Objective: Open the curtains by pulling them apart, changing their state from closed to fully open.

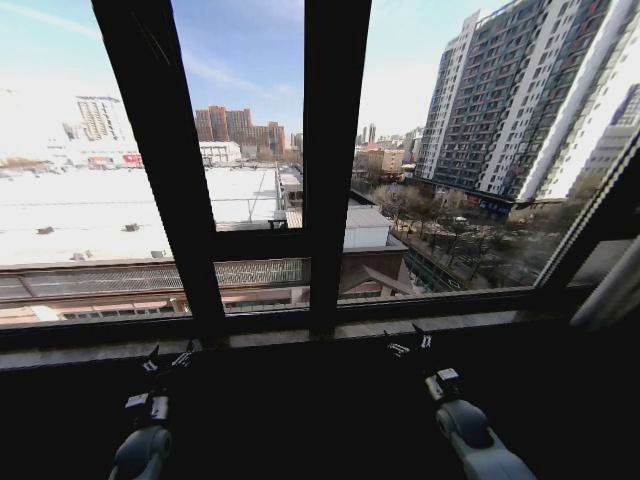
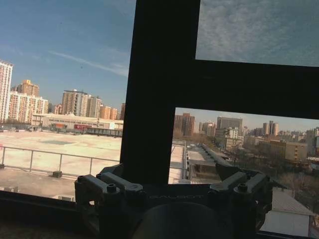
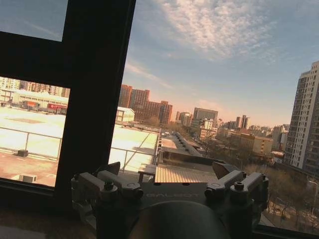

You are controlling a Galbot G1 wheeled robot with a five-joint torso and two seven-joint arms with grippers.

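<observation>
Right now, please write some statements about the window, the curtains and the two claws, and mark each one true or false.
1. The curtains cover the middle of the window. False: the glass is bare; only bunched fabric shows at the right edge.
2. Both claws are open. True: left claw, right claw.
3. The right claw grips fabric. False: it holds nothing.
4. Both claws sit low, near the window sill. True.
</observation>
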